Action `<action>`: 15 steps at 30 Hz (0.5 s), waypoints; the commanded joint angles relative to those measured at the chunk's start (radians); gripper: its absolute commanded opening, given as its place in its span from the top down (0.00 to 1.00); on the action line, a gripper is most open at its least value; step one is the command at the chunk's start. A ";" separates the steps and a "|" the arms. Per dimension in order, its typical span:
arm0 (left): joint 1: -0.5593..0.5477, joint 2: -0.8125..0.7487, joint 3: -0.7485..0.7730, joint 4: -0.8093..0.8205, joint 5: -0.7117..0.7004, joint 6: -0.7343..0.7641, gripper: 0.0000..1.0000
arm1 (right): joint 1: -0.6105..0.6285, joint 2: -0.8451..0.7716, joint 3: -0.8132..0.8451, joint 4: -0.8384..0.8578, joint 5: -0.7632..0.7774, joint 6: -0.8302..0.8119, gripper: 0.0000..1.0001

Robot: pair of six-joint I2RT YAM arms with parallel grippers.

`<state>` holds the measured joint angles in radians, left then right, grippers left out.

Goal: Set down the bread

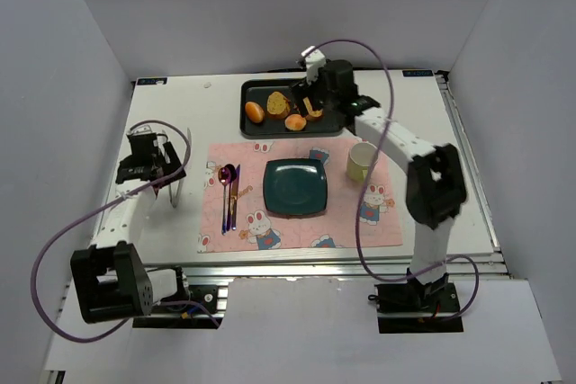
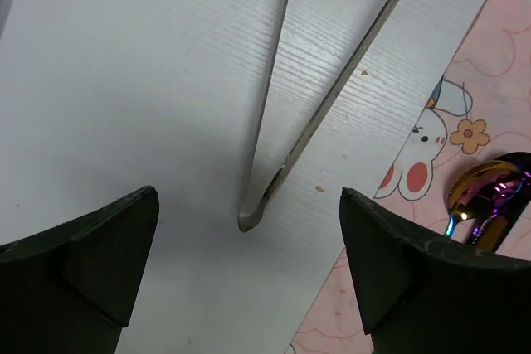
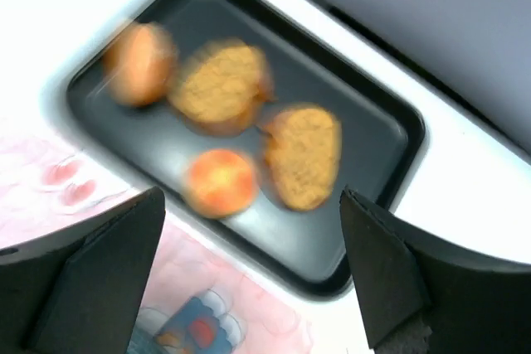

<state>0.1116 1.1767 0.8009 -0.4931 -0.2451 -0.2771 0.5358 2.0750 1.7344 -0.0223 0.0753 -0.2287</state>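
The bread (image 3: 139,62) is seen ungrasped in the tray (image 3: 373,147), ahead-left of the open, empty right claw (image 3: 249,196); pickup and placing are judged undone.

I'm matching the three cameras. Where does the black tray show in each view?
Top external: black tray at the far middle, just beyond the pink placemat.
Left wrist: not in it.
Right wrist: the tray slants across the middle of the picture.
Shared landmark: the pink placemat, seen in all three views.
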 commanded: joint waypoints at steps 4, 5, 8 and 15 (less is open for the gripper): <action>0.040 0.245 0.020 0.203 0.156 0.304 0.08 | -0.132 -0.524 -0.512 -0.247 -1.070 -0.490 0.61; 0.052 0.253 0.018 0.215 0.161 0.328 0.08 | -0.132 -0.523 -0.504 -0.325 -1.092 -0.512 0.55; 0.100 0.320 0.044 0.212 0.207 0.348 0.08 | -0.132 -0.564 -0.555 -0.294 -1.062 -0.454 0.10; 0.106 0.289 0.052 0.240 0.277 0.299 0.07 | -0.128 -0.518 -0.445 -0.115 -0.491 0.109 0.11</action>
<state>0.2169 1.5265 0.8337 -0.3000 -0.0166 0.0364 0.4099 1.5433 1.1603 -0.1780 -0.6743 -0.3389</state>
